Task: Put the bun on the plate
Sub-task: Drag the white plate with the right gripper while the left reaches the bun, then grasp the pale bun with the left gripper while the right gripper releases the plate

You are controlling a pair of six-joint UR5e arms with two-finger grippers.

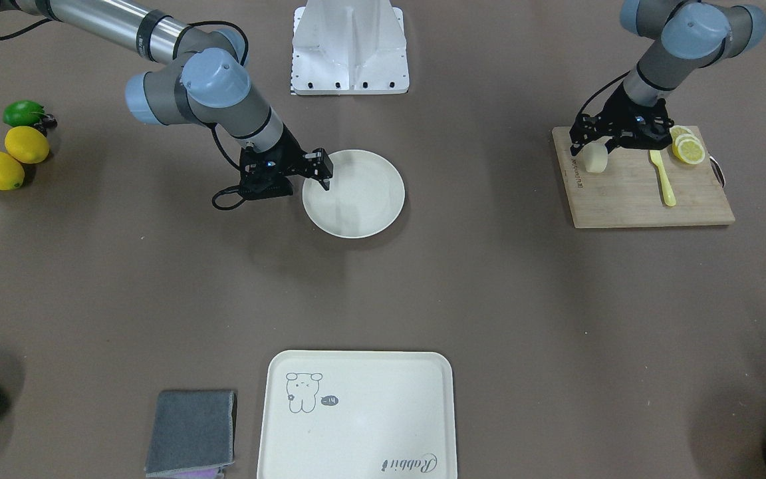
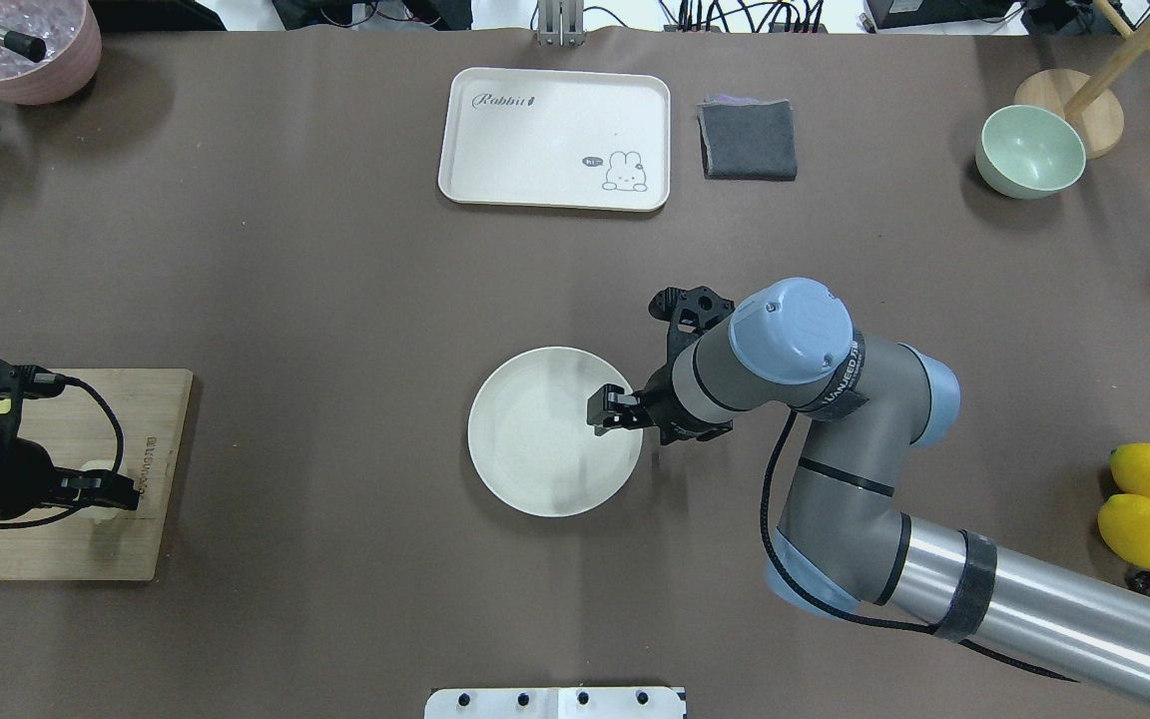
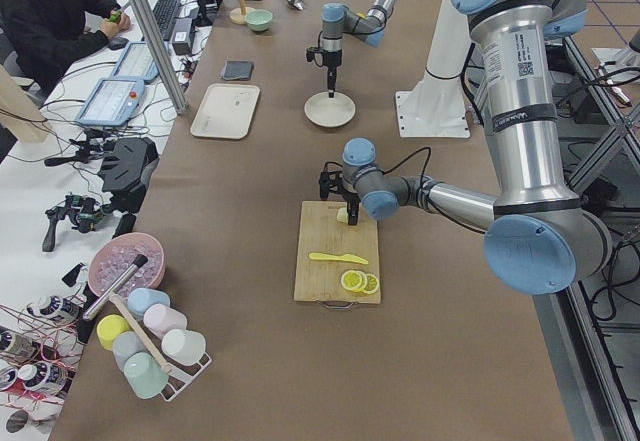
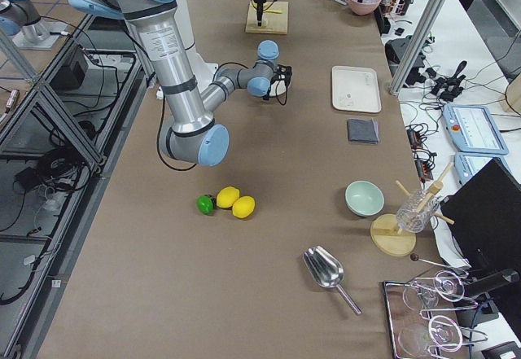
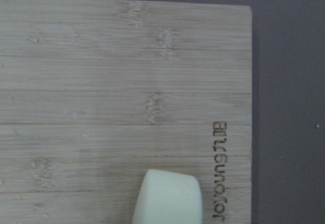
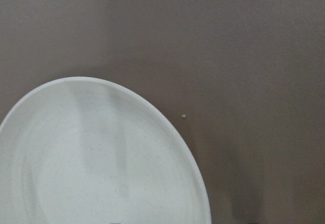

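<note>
Bun (image 1: 594,159) on board (image 1: 629,194), under left claw (image 1: 594,148)

Brown-covered table (image 2: 335,300) filling the room
A white side desk (image 3: 25,211) is running alongside; aluminium posts (image 3: 152,31) are standing between.

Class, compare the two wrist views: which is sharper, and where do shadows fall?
Left wrist view: sharper; grain and engraved lettering on the cutting board are crisp, the bun cropped at the bottom. Right wrist view: softer, grey shadow streaks across the plate.
</note>
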